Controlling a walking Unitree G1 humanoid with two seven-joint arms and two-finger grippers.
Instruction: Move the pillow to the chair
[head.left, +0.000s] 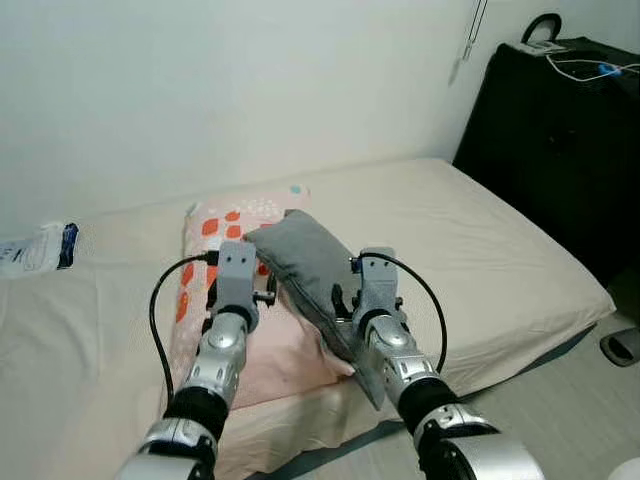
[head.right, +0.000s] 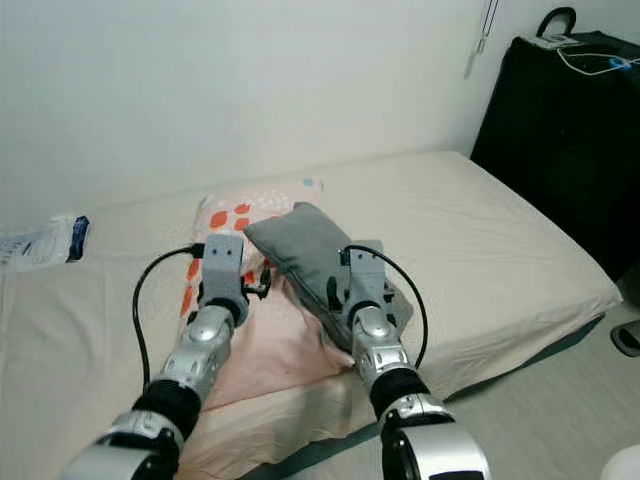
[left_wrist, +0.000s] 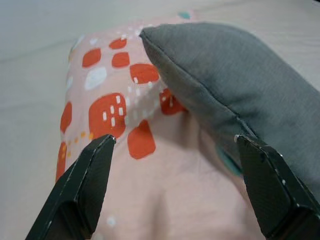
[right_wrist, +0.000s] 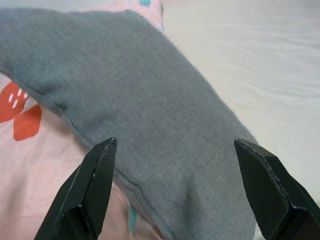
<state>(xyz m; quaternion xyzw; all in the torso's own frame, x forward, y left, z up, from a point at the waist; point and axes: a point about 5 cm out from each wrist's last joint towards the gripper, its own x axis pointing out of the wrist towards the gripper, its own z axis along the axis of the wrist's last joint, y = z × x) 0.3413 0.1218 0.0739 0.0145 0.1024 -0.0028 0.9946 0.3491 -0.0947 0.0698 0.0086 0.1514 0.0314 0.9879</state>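
A grey pillow (head.left: 305, 268) lay slantwise on the bed (head.left: 480, 240), its upper part resting on top of a pink pillow (head.left: 215, 225) printed with orange-red patches, its lower end reaching toward the bed's near edge. Both arms reached out over the two pillows. The left gripper (left_wrist: 175, 187) hovered above the pink pillow with its fingers (left_wrist: 87, 175) spread wide and holding nothing; one finger sat just beside the seam of the grey pillow. The right gripper (right_wrist: 175, 190) hung over the middle of the grey pillow, its fingers (right_wrist: 95, 175) also spread wide and gripping nothing. A dark suitcase (head.left: 560, 130) stood beside the bed at the right, with a white cable (head.left: 590, 68) lying on top. A white packet (head.left: 35, 250) lay at the far left of the mattress.
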